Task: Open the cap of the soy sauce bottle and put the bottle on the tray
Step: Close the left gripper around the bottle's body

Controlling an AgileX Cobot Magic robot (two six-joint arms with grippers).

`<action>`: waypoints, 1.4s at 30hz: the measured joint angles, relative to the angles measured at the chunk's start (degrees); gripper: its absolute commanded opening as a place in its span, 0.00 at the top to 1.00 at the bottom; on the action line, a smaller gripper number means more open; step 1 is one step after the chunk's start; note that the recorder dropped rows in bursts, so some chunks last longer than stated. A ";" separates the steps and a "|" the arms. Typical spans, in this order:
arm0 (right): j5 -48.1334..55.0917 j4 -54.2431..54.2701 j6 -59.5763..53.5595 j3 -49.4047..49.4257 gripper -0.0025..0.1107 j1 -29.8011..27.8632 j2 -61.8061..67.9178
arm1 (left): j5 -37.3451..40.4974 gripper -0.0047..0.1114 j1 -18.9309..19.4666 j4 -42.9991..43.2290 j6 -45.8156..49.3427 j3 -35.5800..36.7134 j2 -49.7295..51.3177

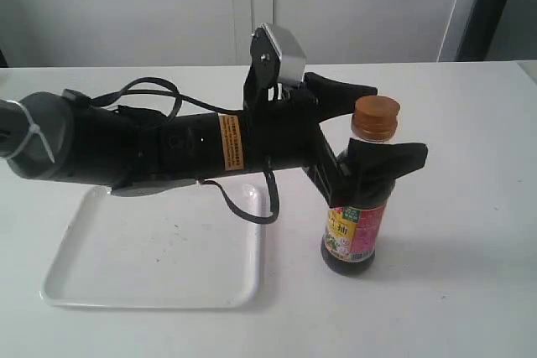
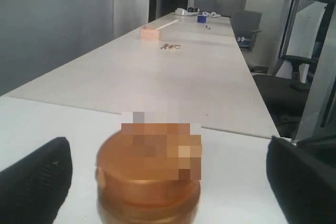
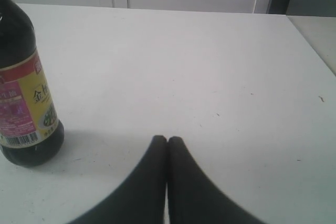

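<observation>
The soy sauce bottle [image 1: 359,224] stands upright on the white table, right of the tray [image 1: 151,262]. Its copper-orange cap [image 1: 375,116] is down on the neck. My left gripper [image 1: 400,121] is open, with one black finger behind the neck and one in front, not touching it. In the left wrist view the cap [image 2: 149,182] sits between the wide-apart fingers [image 2: 37,182] of that gripper [image 2: 165,153]. My right gripper [image 3: 167,141] is shut on nothing, low over bare table, with the bottle [image 3: 23,93] off to one side. It does not show in the exterior view.
The left arm [image 1: 168,148] and its loose cable [image 1: 252,207] hang over the tray's far edge. A white wall with cabinet doors [image 1: 252,6] runs behind the table. In the left wrist view, a second long table [image 2: 173,72] with small items and chairs [image 2: 247,24] lie beyond.
</observation>
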 measured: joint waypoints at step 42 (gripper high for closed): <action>0.37 0.00 0.00 0.00 0.98 0.00 0.00 | -1.91 0.07 0.00 2.78 3.08 0.00 12.77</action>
